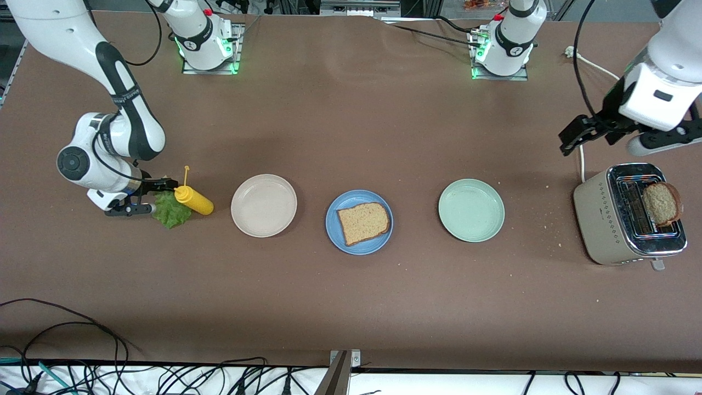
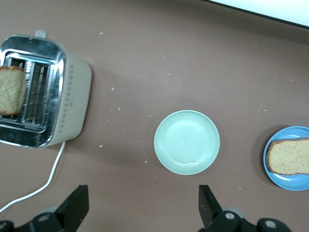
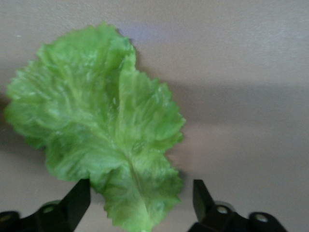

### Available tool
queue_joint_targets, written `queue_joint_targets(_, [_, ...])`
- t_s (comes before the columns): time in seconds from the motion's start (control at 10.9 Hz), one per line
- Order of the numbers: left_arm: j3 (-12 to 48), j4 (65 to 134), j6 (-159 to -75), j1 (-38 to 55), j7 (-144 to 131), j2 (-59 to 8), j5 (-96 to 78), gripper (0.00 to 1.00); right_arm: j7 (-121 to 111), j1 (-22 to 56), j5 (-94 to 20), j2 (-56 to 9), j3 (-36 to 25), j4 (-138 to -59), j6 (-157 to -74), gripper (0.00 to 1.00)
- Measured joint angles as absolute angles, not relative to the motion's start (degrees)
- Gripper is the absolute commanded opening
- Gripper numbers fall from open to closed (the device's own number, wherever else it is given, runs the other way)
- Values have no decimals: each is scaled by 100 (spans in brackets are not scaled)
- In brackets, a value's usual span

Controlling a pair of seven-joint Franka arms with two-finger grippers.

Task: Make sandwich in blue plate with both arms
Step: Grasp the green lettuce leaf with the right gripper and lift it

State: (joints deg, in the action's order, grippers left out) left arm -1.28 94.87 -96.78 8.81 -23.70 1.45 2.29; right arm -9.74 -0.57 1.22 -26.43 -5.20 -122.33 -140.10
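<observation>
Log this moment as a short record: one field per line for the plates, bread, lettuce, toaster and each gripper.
blue plate: holds one bread slice, between the other two plates
beige plate: bare
mint plate: bare
lettuce leaf: flat on the table beside the mustard bottle
toaster: second slice sticking out of a slot
right gripper: open, low over the lettuce edge
left gripper: open, in the air beside the toaster
</observation>
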Motion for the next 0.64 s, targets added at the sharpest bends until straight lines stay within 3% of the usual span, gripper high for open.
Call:
queue_joint_targets(0.09, [-129, 9505, -9643, 775, -2368, 162, 230, 100, -974, -58, 114, -2752, -509, -12231, -14129, 32])
queue_joint_targets(0.18, [-132, 9517, -9641, 729, -2368, 164, 230, 100, -974, -56, 112, -2781, -500, -12219, -14158, 22])
queue_joint_targets(0.64, [-59, 9471, -9448, 725, -2381, 165, 229, 100, -974, -55, 82, -2721, -467, -12103, -14093, 16])
